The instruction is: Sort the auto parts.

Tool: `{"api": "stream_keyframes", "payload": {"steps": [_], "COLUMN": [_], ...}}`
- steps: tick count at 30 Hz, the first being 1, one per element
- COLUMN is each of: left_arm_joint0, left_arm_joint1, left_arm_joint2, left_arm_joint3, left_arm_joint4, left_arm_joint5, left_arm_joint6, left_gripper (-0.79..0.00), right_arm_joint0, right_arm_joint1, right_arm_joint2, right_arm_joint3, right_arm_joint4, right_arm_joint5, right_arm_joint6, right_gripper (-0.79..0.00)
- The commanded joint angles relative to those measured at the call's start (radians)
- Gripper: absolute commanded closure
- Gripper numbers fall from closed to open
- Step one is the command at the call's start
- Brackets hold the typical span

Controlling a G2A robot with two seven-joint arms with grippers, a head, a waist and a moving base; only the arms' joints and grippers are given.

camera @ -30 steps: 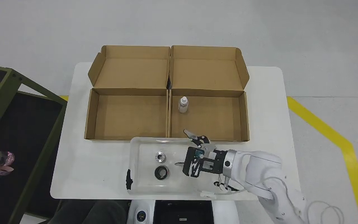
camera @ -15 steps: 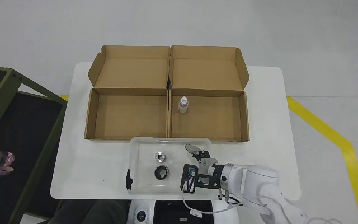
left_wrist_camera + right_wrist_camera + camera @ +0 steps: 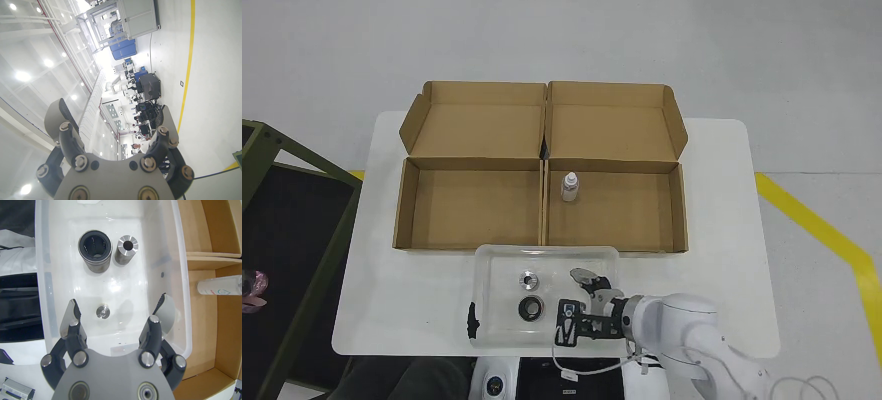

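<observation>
A clear plastic bin at the table's near edge holds a dark linear bearing and a silver bored cylinder. In the right wrist view the bearing and the cylinder stand upright side by side, and a small silver pin stands closer to the fingers. My right gripper hangs open over the bin, straddling the pin from above and holding nothing; from above, the right gripper is over the bin's right half. My left gripper is open and empty, pointing up at the hall.
Two open cardboard boxes lie behind the bin, a left box and a right box. A small white bottle stands in the right box, and this bottle appears past the bin wall. A small grey device lies beside the bin.
The right arm has drawn back toward the table's near edge and shifted left, bringing its open gripper from the bin's far rim to over the bin's inside. The parts have not moved.
</observation>
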Motion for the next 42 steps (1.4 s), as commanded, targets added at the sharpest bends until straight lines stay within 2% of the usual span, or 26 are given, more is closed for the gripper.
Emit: {"api": "stream_keyframes", "payload": {"steps": [1,13,18,22,24,26,27,34,36,39,42], "left_arm_joint0": [0.0,0.0,0.0,0.0,0.0,0.0,0.0,0.0,0.0,0.0,0.0], "left_arm_joint1": [0.0,0.0,0.0,0.0,0.0,0.0,0.0,0.0,0.0,0.0,0.0], "left_arm_joint2": [0.0,0.0,0.0,0.0,0.0,0.0,0.0,0.0,0.0,0.0,0.0], "left_arm_joint3": [0.0,0.0,0.0,0.0,0.0,0.0,0.0,0.0,0.0,0.0,0.0], "left_arm_joint4": [0.0,0.0,0.0,0.0,0.0,0.0,0.0,0.0,0.0,0.0,0.0], "left_arm_joint5": [0.0,0.0,0.0,0.0,0.0,0.0,0.0,0.0,0.0,0.0,0.0], "left_arm_joint6": [0.0,0.0,0.0,0.0,0.0,0.0,0.0,0.0,0.0,0.0,0.0], "left_gripper": [-0.785,-0.785,-0.785,-0.785,-0.785,-0.785,-0.785,-0.785,-0.785,-0.785,-0.785], "right_arm_joint0": [0.008,0.04,0.051,0.062,0.07,0.076,0.079,0.089,0.091,0.094,0.097], "right_arm_joint1": [0.0,-0.005,-0.006,-0.007,-0.007,-0.008,-0.009,-0.01,-0.009,-0.009,-0.008], "right_arm_joint2": [-0.01,-0.079,-0.094,-0.103,-0.108,-0.113,-0.116,-0.13,-0.13,-0.131,-0.133], "right_arm_joint3": [-0.001,0.015,0.033,0.046,0.056,0.063,0.068,0.092,0.098,0.1,0.099], "right_arm_joint4": [-0.005,-0.034,-0.024,-0.013,-0.009,-0.005,-0.003,0.015,0.027,0.038,0.048], "right_arm_joint5": [0.002,0.028,0.031,0.033,0.032,0.035,0.036,0.041,0.042,0.045,0.044], "right_arm_joint6": [0.025,0.145,0.169,0.177,0.181,0.183,0.184,0.189,0.187,0.184,0.181], "right_gripper": [-0.665,-0.637,-0.606,-0.548,-0.483,-0.453,-0.406,-0.32,-0.231,-0.018,0.0]}}
